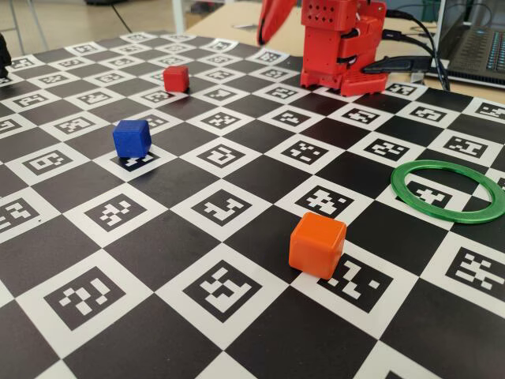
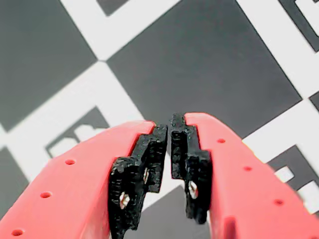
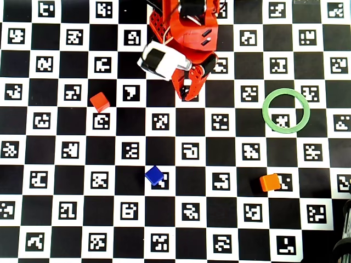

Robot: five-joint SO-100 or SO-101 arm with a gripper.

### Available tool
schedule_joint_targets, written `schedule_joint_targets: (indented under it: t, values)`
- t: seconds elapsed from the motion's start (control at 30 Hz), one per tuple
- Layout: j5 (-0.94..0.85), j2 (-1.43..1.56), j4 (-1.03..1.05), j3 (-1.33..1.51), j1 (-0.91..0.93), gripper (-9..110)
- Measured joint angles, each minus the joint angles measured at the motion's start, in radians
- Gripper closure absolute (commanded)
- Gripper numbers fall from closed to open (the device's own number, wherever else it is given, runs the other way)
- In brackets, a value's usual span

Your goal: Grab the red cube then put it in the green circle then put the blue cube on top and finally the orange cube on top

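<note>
The red cube (image 1: 175, 77) (image 3: 99, 101) sits at the back left of the chequered mat. Nearer the front stands the blue cube (image 1: 132, 137) (image 3: 154, 175). The orange cube (image 1: 316, 244) (image 3: 269, 182) rests at the front right. The green circle (image 1: 446, 165) (image 3: 286, 90) lies flat on the right with nothing inside it. My red gripper (image 3: 187, 97) (image 2: 168, 124) hangs just in front of the arm's base, between the red cube and the circle. Its black pads (image 2: 149, 149) are nearly touching, with nothing held between them and only mat below.
The arm's red base (image 1: 343, 47) stands at the mat's far edge, with a white camera (image 3: 156, 60) on the wrist. A laptop (image 1: 477, 39) and black cables (image 1: 410, 63) lie behind it on the right. The mat (image 1: 237, 158) is printed with marker squares.
</note>
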Motion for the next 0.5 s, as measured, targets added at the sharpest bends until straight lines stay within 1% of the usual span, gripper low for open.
schedule_joint_targets:
  t: [0.17,0.33,0.4,0.5]
  values:
    - [0.084,-0.201,0.176,-0.299,0.043,107]
    - [0.17,-0.365,0.364,-0.578,0.115,104]
    - [0.187,-0.419,0.417,-0.684,0.15,103]
    - [0.198,-0.482,0.425,-0.784,0.227,101]
